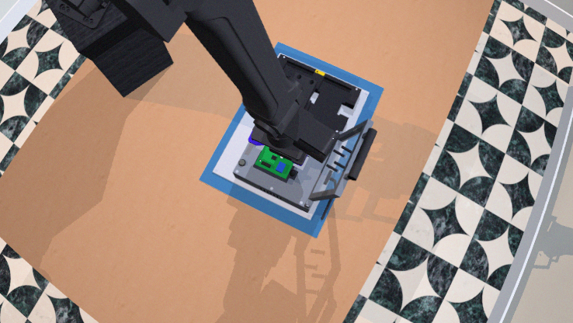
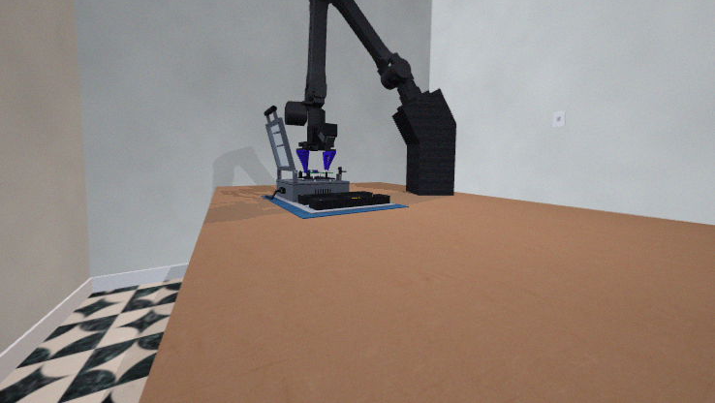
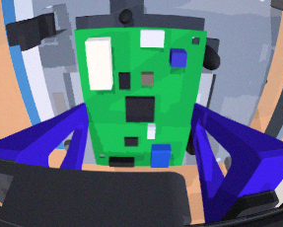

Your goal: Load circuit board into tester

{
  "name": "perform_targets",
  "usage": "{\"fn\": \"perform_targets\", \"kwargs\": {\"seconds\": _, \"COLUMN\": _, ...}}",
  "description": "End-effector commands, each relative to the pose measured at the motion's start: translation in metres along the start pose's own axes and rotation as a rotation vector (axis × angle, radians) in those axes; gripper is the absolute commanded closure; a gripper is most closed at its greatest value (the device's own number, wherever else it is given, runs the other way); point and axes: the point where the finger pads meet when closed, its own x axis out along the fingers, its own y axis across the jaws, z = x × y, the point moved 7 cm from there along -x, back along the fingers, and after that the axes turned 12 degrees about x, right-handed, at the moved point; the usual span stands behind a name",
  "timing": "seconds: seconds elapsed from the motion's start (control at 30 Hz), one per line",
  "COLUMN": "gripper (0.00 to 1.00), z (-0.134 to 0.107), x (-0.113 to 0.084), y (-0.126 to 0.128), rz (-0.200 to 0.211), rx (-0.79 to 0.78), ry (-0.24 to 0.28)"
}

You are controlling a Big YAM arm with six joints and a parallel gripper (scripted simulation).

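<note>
One black arm (image 1: 237, 40) (image 2: 316, 45) is reaching over the table (image 1: 147, 175) (image 2: 421, 298), its two blue fingers (image 1: 255, 140) (image 2: 302, 158) pointing down. They are standing well apart, one at each long edge of the single green circuit board (image 1: 273, 164) (image 2: 319, 171) (image 3: 163, 89); whether they are clamping it or only flanking it, I cannot tell.

The board is lying face up over the one grey tester (image 1: 262, 182) (image 2: 308, 190) (image 3: 237, 94), inside its footprint. Its seating on the two pins is hidden. The board is carrying one large white connector (image 3: 99, 64), two smaller white parts, and two blue blocks, one of them darker.

The tester's one lid (image 1: 355, 131) (image 2: 287, 150) is standing open, leaning back at the left in the exterior view, with one black handle (image 1: 362, 154) (image 2: 270, 110) along its outer end. One dark latch hook (image 2: 340, 170) (image 3: 32, 31) is rising at the opposite edge.

One black tray (image 1: 328, 103) (image 2: 343, 200) is lying nearer than the tester in the exterior view, just beside it. It is showing one yellow mark (image 1: 320, 72) on its edge. The arm is partly covering its pockets from above, and no board is showing in the visible parts. One blue mat (image 1: 211, 175) (image 2: 305, 215) is lying under both tester and tray.
</note>
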Motion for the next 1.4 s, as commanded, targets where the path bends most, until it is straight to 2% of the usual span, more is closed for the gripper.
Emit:
{"fn": "perform_targets", "kwargs": {"seconds": 0.0, "gripper": 0.28, "z": -0.0065, "x": -0.0082, "y": -0.0083, "rz": -0.018, "rx": 0.021, "ry": 0.003}}
{"fn": "perform_targets", "kwargs": {"seconds": 0.93, "gripper": 0.28, "z": -0.0063, "x": -0.0075, "y": -0.0075, "rz": -0.018, "rx": 0.022, "ry": 0.003}}
{"fn": "perform_targets", "kwargs": {"seconds": 1.37, "gripper": 0.28, "z": -0.0045, "x": -0.0007, "y": 0.0000, "rz": -0.010, "rx": 0.019, "ry": 0.003}}
